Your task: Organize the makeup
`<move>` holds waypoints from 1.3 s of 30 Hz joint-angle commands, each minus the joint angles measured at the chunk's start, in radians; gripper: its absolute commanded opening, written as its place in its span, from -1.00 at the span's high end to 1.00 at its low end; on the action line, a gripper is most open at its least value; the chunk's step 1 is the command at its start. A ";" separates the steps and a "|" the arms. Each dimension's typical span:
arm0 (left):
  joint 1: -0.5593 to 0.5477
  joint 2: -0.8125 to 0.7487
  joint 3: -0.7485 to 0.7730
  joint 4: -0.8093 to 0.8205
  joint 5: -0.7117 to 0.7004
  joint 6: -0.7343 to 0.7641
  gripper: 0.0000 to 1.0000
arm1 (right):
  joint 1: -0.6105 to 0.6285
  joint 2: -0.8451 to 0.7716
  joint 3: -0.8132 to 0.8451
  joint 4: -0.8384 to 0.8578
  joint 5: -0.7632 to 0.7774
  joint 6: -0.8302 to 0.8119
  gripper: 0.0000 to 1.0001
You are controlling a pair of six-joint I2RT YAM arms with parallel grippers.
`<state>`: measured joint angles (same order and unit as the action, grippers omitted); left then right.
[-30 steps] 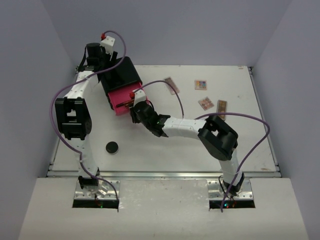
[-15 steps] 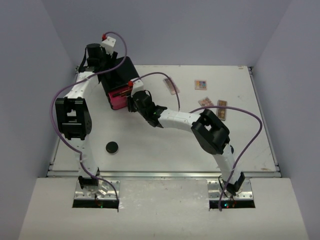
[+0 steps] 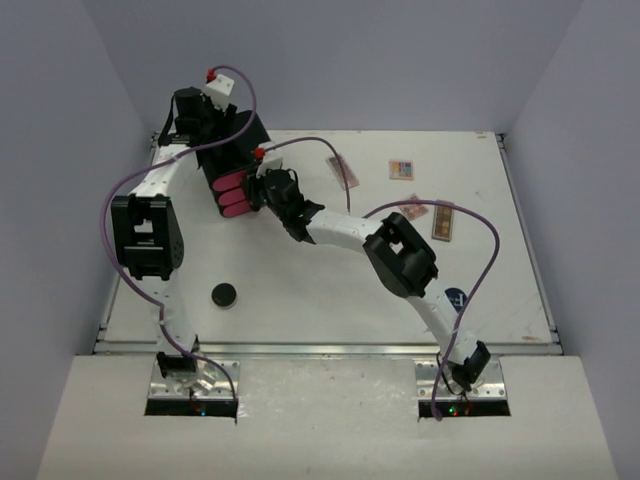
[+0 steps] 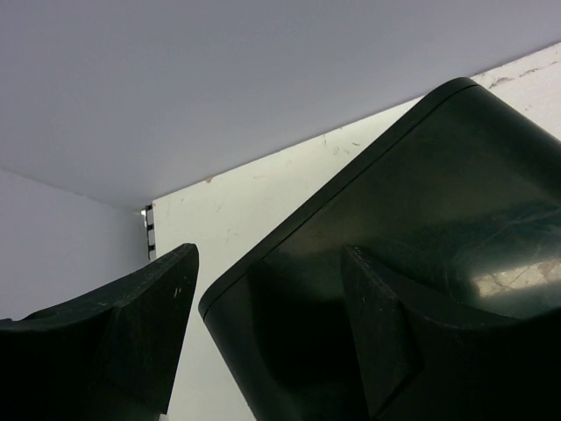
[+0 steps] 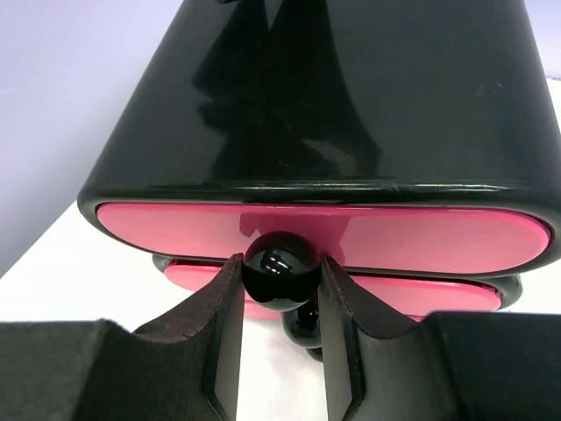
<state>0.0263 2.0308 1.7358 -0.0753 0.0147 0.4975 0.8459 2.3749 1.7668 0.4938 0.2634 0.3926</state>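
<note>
Seen from above, the left hand [image 3: 208,130] sits over the back of the black chest [image 3: 250,148] at the far left of the white tabletop [image 3: 330,280]. The right hand [image 3: 255,190] meets the chest's pink drawer fronts [image 3: 232,196]. The makeup lies loose: a round dark compact [image 3: 223,294] near the front left, and a pink palette [image 3: 342,170], a multicolour palette [image 3: 402,169] and a tan palette [image 3: 443,220] well to the right of the chest. Pale grey walls [image 3: 330,60] enclose the tabletop. In the left wrist view, that hand's fingers [image 4: 114,342] stand apart. One is over the chest's glossy top and the other is outside its edge, with a strip of tabletop showing between. In the right wrist view, the right hand is narrowed onto the round black knob [image 5: 280,270] of the upper drawer front, with a finger touching each side.
</note>
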 commanded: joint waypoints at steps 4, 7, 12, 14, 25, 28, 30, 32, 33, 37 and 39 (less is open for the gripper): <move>-0.011 0.029 -0.043 -0.105 0.038 0.018 -0.30 | 0.006 0.007 0.028 0.118 0.008 -0.035 0.49; -0.012 0.030 -0.046 -0.104 0.043 0.020 -0.30 | 0.007 -0.055 -0.088 0.175 0.013 -0.035 0.24; -0.014 0.042 -0.044 -0.103 0.040 0.024 -0.30 | 0.018 -0.127 -0.182 0.179 0.020 -0.040 0.07; -0.014 0.041 -0.046 -0.104 0.043 0.023 -0.30 | 0.029 -0.127 -0.193 0.160 0.040 -0.041 0.06; -0.014 0.039 -0.042 -0.104 0.047 0.021 -0.30 | 0.036 0.015 -0.020 0.039 0.133 -0.039 0.06; -0.014 0.039 -0.041 -0.104 0.048 0.021 -0.30 | 0.036 0.042 0.029 0.015 0.146 -0.050 0.08; -0.014 0.039 -0.041 -0.104 0.051 0.021 -0.30 | 0.036 0.056 0.062 -0.001 0.149 -0.058 0.09; -0.012 0.037 -0.041 -0.106 0.054 0.021 -0.30 | 0.037 0.070 0.077 -0.008 0.157 -0.062 0.10; -0.012 0.036 -0.041 -0.106 0.054 0.021 -0.30 | 0.037 0.073 0.080 -0.012 0.164 -0.061 0.10; -0.012 0.034 -0.042 -0.106 0.055 0.022 -0.30 | 0.038 0.078 0.071 -0.033 0.178 -0.048 0.12; -0.012 0.036 -0.040 -0.106 0.056 0.021 -0.30 | 0.038 0.078 0.065 -0.046 0.179 -0.034 0.12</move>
<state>0.0254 2.0308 1.7309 -0.0662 0.0490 0.5152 0.8810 2.4564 1.8107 0.4546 0.4075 0.3483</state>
